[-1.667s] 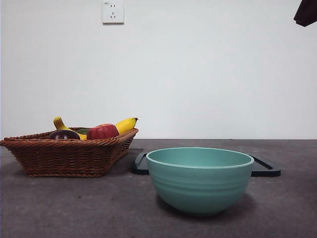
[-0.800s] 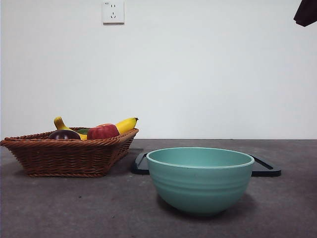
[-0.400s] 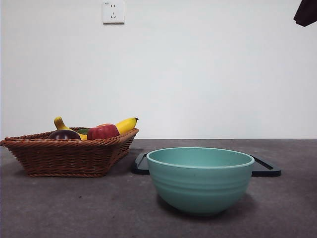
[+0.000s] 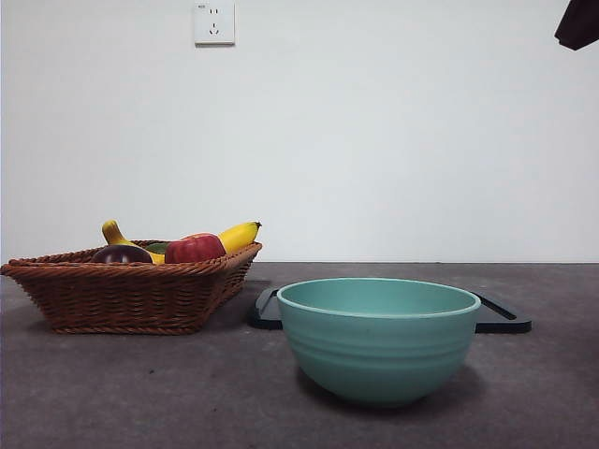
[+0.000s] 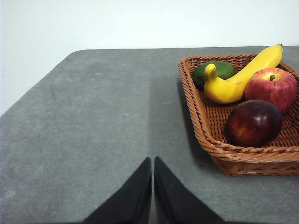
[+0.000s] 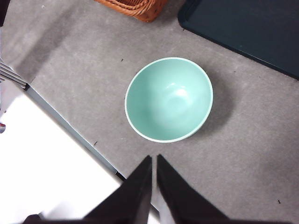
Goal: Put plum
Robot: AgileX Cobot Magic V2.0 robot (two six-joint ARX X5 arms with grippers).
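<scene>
The plum (image 5: 253,123) is dark maroon and glossy, lying in the brown wicker basket (image 5: 243,159) beside a red apple (image 5: 271,87); in the front view the plum (image 4: 120,253) peeks over the rim of the basket (image 4: 131,295) at the left. My left gripper (image 5: 153,164) is shut and hovers over bare table, apart from the basket. High above the table's near edge my right gripper (image 6: 154,162) is shut, looking down on the empty teal bowl (image 6: 168,99). A black tip (image 4: 578,23) shows at the top right of the front view.
A banana (image 5: 243,74) and a green fruit (image 5: 213,72) share the basket with the apple (image 4: 194,249). The teal bowl (image 4: 377,338) stands in front at centre. A dark flat tray (image 4: 501,316) lies behind it, also seen from the right wrist (image 6: 252,30).
</scene>
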